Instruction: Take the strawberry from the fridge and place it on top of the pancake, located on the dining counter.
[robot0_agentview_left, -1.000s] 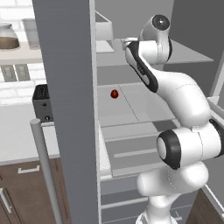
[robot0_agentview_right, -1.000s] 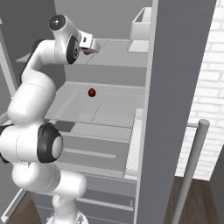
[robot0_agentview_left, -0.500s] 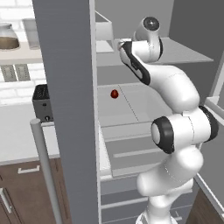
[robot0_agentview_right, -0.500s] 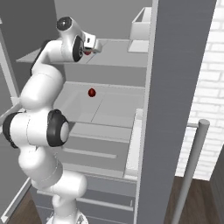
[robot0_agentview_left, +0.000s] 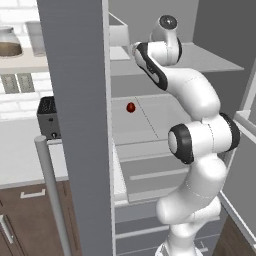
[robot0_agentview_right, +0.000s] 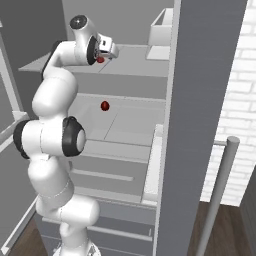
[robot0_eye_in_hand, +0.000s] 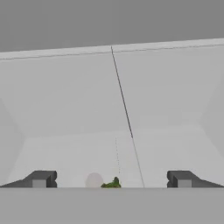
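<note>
The grey fridge stands open, its door close in front of me. A small red strawberry lies on the upper shelf, also the strawberry from the right. My gripper hangs open above it and holds nothing. In the hand view the fingertips stand wide apart, and the strawberry's green top peeks up at the bottom edge between them. Pancake and dining counter are out of view.
A white bin sits on the upper shelf, right of the gripper. The door's long bar handle stands near me. A black toaster and a glass jar stand on the wall counter to the left. Drawers lie below the shelf.
The arm has drawn upright and closer to the fridge; its elbow has risen and the hand has edged slightly inward over the shelf. The strawberry has not moved.
</note>
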